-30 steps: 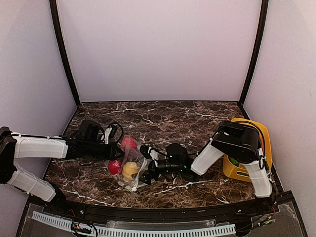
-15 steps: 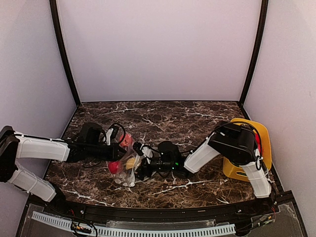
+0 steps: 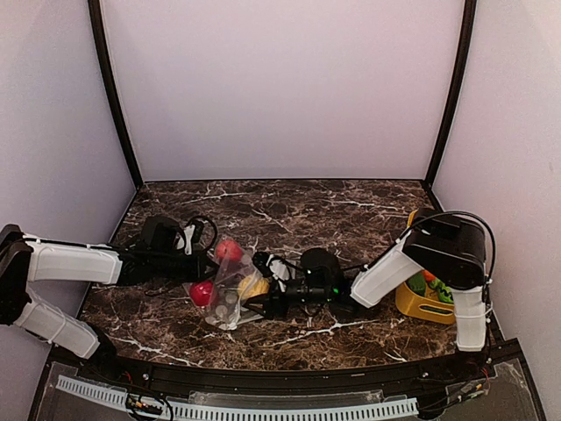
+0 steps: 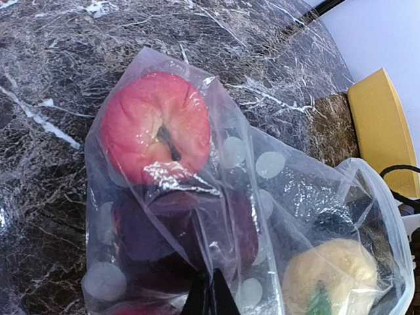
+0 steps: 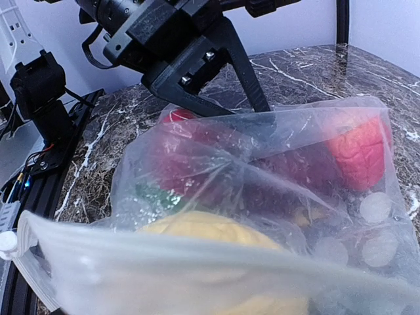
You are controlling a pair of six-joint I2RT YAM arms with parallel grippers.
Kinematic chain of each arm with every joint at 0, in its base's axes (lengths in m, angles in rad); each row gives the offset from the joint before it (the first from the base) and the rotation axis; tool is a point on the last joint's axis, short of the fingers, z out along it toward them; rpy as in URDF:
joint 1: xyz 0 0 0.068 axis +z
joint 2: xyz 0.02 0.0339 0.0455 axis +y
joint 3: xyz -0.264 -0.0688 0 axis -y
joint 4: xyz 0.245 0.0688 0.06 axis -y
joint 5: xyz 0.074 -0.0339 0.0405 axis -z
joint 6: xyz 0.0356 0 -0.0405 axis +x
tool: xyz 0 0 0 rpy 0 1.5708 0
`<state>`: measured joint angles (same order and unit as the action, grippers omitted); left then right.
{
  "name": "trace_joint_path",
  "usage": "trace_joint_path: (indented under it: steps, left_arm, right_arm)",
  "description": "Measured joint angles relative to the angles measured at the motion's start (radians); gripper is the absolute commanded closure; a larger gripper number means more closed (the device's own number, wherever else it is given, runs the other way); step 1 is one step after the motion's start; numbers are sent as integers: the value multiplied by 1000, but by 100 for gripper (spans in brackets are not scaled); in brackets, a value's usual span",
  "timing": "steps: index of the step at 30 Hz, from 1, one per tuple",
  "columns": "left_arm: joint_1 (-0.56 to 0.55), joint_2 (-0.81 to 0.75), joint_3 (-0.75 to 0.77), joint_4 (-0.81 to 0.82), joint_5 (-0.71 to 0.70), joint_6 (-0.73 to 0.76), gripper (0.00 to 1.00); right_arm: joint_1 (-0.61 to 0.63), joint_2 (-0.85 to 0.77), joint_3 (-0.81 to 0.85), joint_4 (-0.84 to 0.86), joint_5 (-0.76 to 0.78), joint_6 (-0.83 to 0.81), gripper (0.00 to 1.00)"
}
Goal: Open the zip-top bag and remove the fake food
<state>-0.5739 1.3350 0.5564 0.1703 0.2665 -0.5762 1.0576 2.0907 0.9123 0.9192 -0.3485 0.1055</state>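
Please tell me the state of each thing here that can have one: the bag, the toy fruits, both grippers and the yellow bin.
zip-top bag: mouth seems open at the right gripper's end.
fake food: inside the bag.
left gripper: shut on the bag's film.
right gripper: at the bag's mouth; open or shut cannot be told.
yellow bin: upright, green toys inside.

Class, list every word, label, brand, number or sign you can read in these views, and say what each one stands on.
None: no view shows any readable text.
The clear soft plastic zip-top bag has only plain white dots, no words.
The yellow plastic bin shows no label.
The round red toy fruit carries no sticker or mark.
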Motion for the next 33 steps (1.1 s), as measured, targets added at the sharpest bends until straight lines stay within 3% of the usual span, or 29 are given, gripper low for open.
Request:
trace_joint_path:
  steps: [10,24,33]
  left_arm:
    - [22,-1,18,-26,-51,12,99]
    - [75,22,30,-33,-85,12,99]
    - [79,37,31,-23,-77,14,99]
  right_arm:
    - [-18,-88,-100,-53,10,7,42]
    - [-48,-425,-296,-272,38,55,42]
    - [-304,-797,-296,-581,164,115,43]
